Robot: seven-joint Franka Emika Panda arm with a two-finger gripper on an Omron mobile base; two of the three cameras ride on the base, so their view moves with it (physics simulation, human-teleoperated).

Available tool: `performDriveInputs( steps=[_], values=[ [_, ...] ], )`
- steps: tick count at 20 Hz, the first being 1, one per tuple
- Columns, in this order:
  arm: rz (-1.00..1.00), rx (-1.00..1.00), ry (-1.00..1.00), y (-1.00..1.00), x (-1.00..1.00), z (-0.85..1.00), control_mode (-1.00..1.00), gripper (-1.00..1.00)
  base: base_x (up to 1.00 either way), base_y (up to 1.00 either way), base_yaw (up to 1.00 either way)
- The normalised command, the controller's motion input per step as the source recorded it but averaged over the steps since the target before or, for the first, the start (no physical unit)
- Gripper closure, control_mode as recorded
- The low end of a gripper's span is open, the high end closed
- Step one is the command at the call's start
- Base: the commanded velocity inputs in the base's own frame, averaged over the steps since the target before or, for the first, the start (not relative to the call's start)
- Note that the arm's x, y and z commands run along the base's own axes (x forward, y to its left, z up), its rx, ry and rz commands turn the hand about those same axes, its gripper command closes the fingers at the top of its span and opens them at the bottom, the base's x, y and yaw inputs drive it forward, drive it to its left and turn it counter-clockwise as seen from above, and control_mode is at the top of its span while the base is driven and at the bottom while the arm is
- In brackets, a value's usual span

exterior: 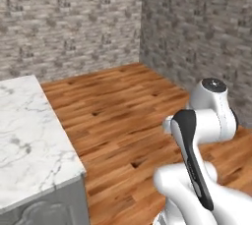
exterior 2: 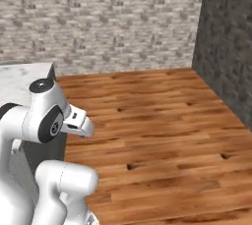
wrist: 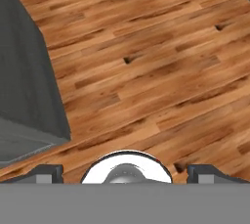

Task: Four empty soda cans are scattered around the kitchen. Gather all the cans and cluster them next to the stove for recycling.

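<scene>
Facing wood floor (wrist: 146, 71), gripper (wrist: 126, 174) wide.

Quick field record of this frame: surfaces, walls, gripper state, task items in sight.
floor: wood plank floor, bare in front of the robot
counter: white marble countertop at left, on a grey cabinet
walls: light stone brick wall ahead, darker one at right, meeting in a corner
gripper: gripper open, holding nothing, pointed down at the floor
soda cans: none in sight
stove: not in sight
</scene>
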Motion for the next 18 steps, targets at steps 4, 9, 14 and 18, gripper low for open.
performDriveInputs(
  steps=[4, 9, 14, 18],
  values=[
    [0.0, 0.0, 0.0, 0.0, 0.0, 0.0, 1.0, -1.0, 0.94, -0.2, 0.21],
    [0.0, 0.0, 0.0, 0.0, 0.0, 0.0, 1.0, -1.0, 0.92, -0.23, 0.2],
    [0.0, 0.0, 0.0, 0.0, 0.0, 0.0, 1.0, -1.0, 0.82, -0.24, 0.23],
    [0.0, 0.0, 0.0, 0.0, 0.0, 0.0, 1.0, -1.0, 0.67, -0.27, 0.27]
  ],
)
